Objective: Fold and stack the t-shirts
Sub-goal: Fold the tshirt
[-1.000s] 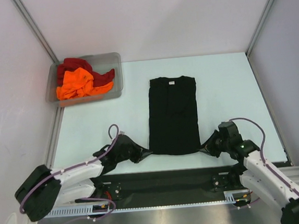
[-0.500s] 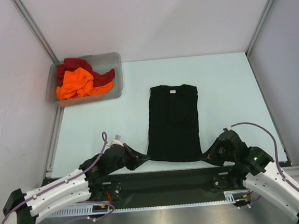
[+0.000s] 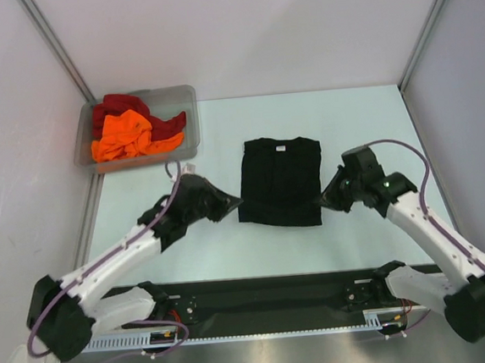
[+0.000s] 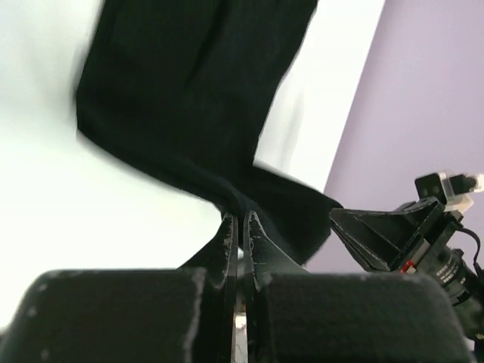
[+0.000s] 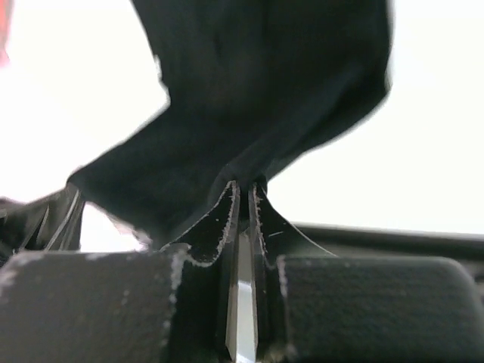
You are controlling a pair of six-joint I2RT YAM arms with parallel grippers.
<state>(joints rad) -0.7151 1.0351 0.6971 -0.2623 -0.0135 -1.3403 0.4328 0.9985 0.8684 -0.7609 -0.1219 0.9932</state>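
black short-sleeved cloth t-shirt (image 3: 280, 174) at mid-table on the pale green tabletop (image 3: 374, 127), collar at the far end, near hem lifted. left gripper (image 3: 234, 203) and right gripper (image 3: 322, 200), fingers pressed together, each pinch one hem corner; cloth drapes from both pinches. bright orange t-shirt (image 3: 124, 134) and dark red t-shirt (image 3: 117, 103) lie crumpled in the clear grey plastic bin (image 3: 186, 97), far left.

Black t-shirt (image 3: 279, 182): plain black, 1 small white neck label (image 3: 279, 148). Orange t-shirt (image 3: 124, 134): bright, unpatterned. Dark red t-shirt (image 3: 121, 105): plain. Bin (image 3: 189, 118): clear grey. Table (image 3: 365, 128): pale mint. Left gripper (image 3: 232, 203), right gripper (image 3: 323, 200): black. Arm links (image 3: 118, 262) white; cables (image 3: 178, 177) purple.
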